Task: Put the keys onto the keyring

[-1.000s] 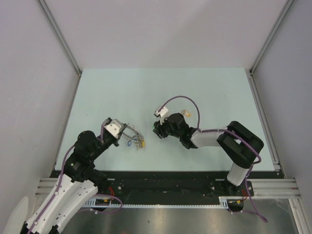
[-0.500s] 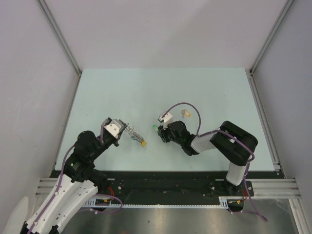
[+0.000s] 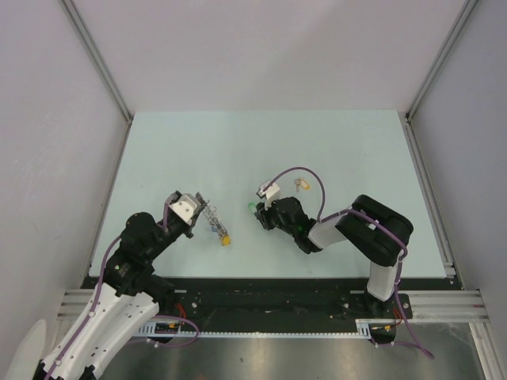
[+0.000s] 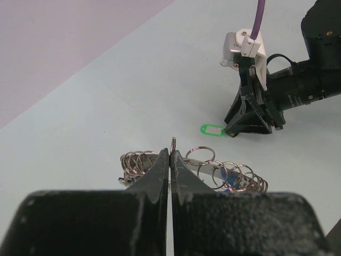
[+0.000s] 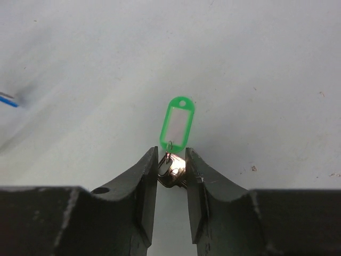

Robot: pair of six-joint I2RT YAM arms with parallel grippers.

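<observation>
Your right claw [image 5: 172, 154] straddles the metal end of the green key [image 5: 177, 124] on the counter [image 5: 256, 64], grip impossible to tell, while your left claw [image 4: 169, 160] clamps the keyring [image 4: 213, 170] nearby; a shallow pinch could flick the key away.

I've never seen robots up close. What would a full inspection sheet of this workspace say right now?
Surface: pale green tabletop, flat, no spills seen.
Job's things: wire keyring bundle of grey metal keys, held by the left gripper; green-tagged silver key on the table at the right gripper; yellow-orange-headed key lying loose farther back.
Clutter: nothing seen.
Grippers: left gripper shut on the bundle's ring; right gripper closing on the green-tagged key's metal end.
Cables: purple cable loops over the right wrist; second purple cable follows the left arm.
Surroundings: plain grey walls, metal frame posts.
</observation>
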